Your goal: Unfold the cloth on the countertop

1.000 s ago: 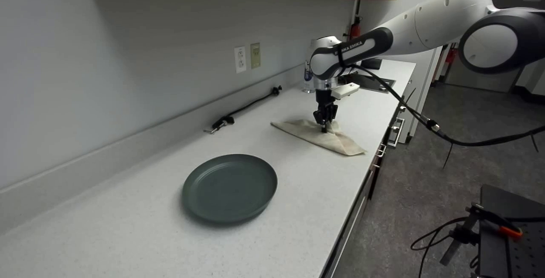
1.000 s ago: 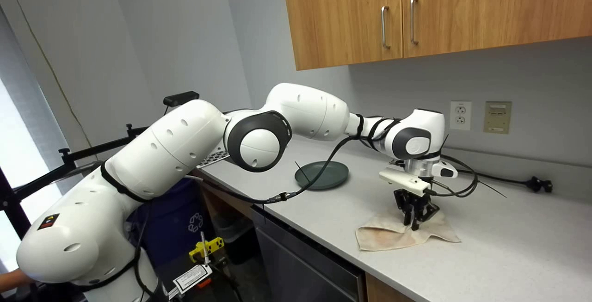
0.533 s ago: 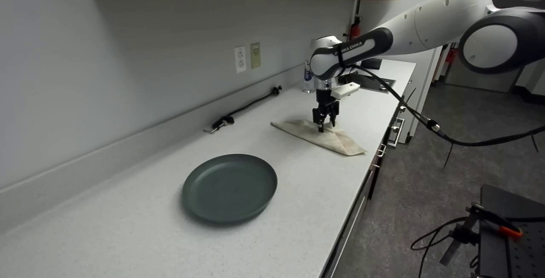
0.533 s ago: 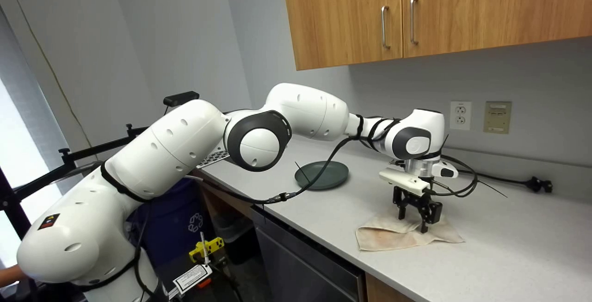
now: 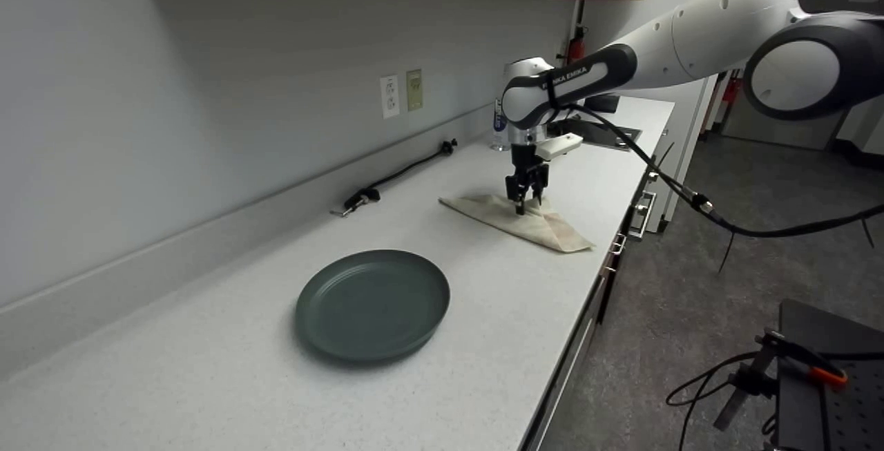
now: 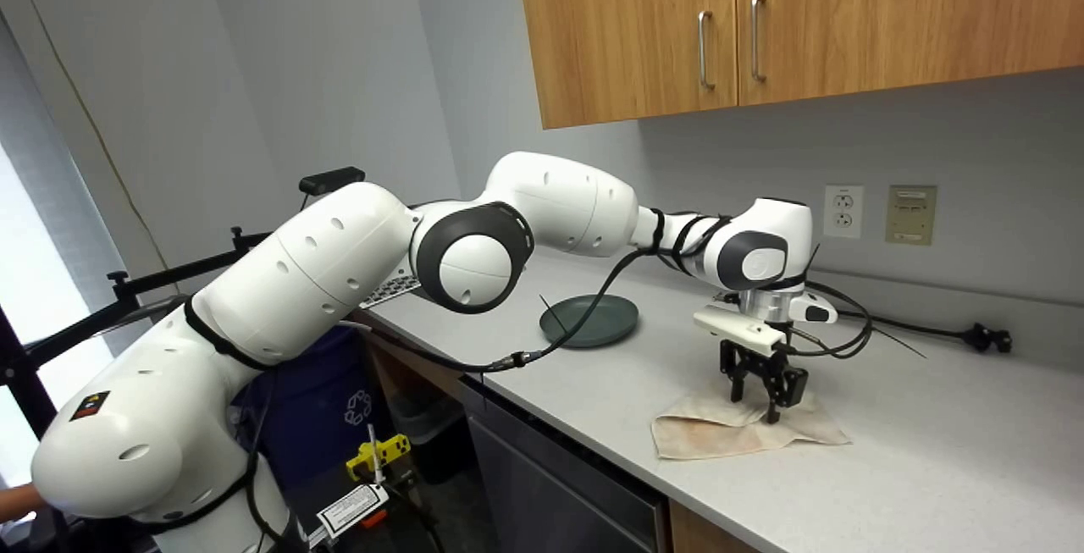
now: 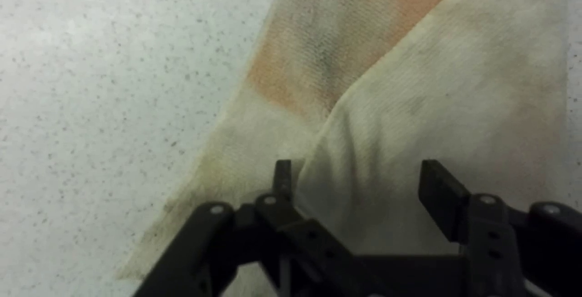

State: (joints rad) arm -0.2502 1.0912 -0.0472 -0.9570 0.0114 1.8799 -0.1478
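Observation:
A beige, stained cloth (image 5: 563, 233) lies folded on the white countertop (image 5: 242, 382). It also shows in an exterior view (image 6: 699, 439), with the black gripper (image 6: 754, 409) over its middle. In the wrist view the cloth (image 7: 454, 97) has a diagonal folded edge, with a stained lower layer at its upper left. My gripper (image 7: 356, 183) is open and points down. The folded edge and small wrinkles lie between its fingers, close beside the left finger. The fingertips are at or just above the cloth; exact contact cannot be told. The gripper also shows in an exterior view (image 5: 530, 206).
A dark green plate (image 5: 373, 306) stands on the counter apart from the cloth. A black cable with clamps (image 5: 407, 169) lies along the wall. A spray can (image 5: 499, 130) stands behind the gripper. Wooden cabinets (image 6: 847, 19) hang above. The counter's front edge (image 6: 576, 451) is near the cloth.
The gripper was closed on the cloth one second ago and has since opened, releasing it. It has then shifted very slightly. The cloth has barely moved.

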